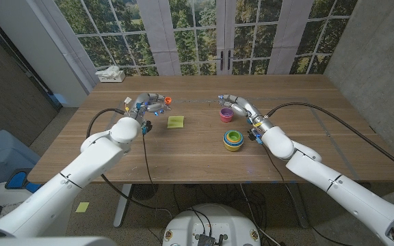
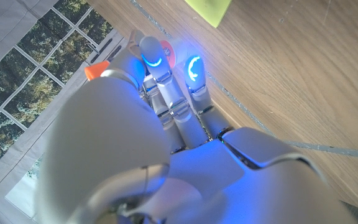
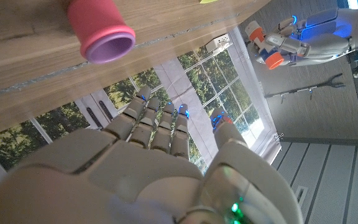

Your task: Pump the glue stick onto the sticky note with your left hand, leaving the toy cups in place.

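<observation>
My left hand (image 1: 144,104) is raised over the far left part of the table and grips the glue stick (image 1: 165,102) with its orange end pointing right. The same orange end (image 2: 96,70) shows beside the fingers (image 2: 194,68) in the left wrist view, and the held glue stick (image 3: 273,58) also appears in the right wrist view. The yellow-green sticky note (image 1: 176,121) lies on the wood just right of and nearer than that hand. A pink toy cup (image 1: 226,115) stands near my right hand (image 1: 236,104), which holds nothing, fingers apart. Stacked toy cups (image 1: 233,139) stand nearer.
A white box (image 1: 110,74) sits at the table's far left corner. A black cable (image 1: 334,123) runs across the right side of the table (image 1: 299,147). The pink cup (image 3: 98,34) has a purple inside. Windows stand behind the far edge.
</observation>
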Tool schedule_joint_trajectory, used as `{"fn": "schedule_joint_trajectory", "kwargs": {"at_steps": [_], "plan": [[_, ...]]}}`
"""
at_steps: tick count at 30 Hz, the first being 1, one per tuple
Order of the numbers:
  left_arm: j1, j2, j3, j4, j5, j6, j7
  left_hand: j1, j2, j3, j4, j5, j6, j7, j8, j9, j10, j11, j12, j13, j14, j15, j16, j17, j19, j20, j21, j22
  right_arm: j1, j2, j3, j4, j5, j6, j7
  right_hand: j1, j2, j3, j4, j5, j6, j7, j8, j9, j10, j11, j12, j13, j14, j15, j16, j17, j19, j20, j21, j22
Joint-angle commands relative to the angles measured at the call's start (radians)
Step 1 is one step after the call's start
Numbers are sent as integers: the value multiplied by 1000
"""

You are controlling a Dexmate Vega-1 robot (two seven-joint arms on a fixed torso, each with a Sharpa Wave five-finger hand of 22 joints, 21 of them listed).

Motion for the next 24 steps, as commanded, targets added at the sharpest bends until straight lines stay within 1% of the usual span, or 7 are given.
{"fn": "schedule_joint_trajectory", "kwargs": {"at_steps": [1,8,12,14,19,22,24], "plan": [[-27,28,-3,4,-90,31,-14,-34,44,121,112,-1,17,19,18,121,193,-68,-3,498,8,0,-4,3,9,-148,5,0,29,-5,-35,-14,-102,-29,-2,14,4,12,-1,8,-1,-13,0,5,4,-6,7,3,-3,-79,7,4,10,-52,-4,1],[-39,46,-5,-4,-133,52,-18,-32,43,124,111,-2,14,19,18,120,196,-68,-8,497,11,0,-9,6,9,-149,4,-1,54,-2,-54,-3,-140,-20,10,22,3,16,0,9,-1,-11,-1,6,4,-9,7,3,-5,-79,9,5,12,-54,-5,1],[-53,64,-2,-7,-154,80,-27,-32,43,126,111,-3,12,20,21,122,196,-69,-11,501,14,0,-14,9,10,-149,5,-1,67,0,-67,1,-172,-21,13,21,-1,14,5,7,-1,-10,-1,6,4,-9,7,3,-6,-78,10,7,14,-53,-6,1],[-54,68,-2,-5,-162,77,-29,-32,42,126,111,-3,12,21,21,123,197,-68,-10,503,13,0,-16,9,9,-149,4,-2,74,1,-74,4,-188,-20,14,21,-2,13,6,7,0,-10,-1,6,5,-9,7,4,-6,-79,10,8,14,-53,-7,1],[-60,75,-10,7,-203,79,-45,-32,42,128,111,-3,12,21,23,122,199,-67,-14,503,13,-1,-22,9,9,-149,4,-3,92,5,-87,12,-206,-17,33,1,-14,-3,27,-4,3,-7,0,8,6,-6,8,5,-7,-76,14,14,17,-48,-10,2],[-63,78,-16,15,-225,78,-50,-32,42,129,111,-3,12,22,24,121,199,-68,-14,507,16,-1,-23,11,10,-149,6,-2,100,9,-98,16,-232,-21,31,-9,-14,-9,38,-9,6,-6,1,8,7,-6,8,5,-8,-77,16,17,18,-48,-11,3],[-75,91,-8,12,-223,95,-46,-32,42,129,111,-4,10,22,24,122,199,-68,-16,507,18,-1,-24,13,10,-149,5,-2,102,16,-104,14,-254,-38,23,-15,-13,-13,45,-12,7,-7,1,9,7,-7,8,6,-9,-81,17,19,18,-49,-12,3]]}}
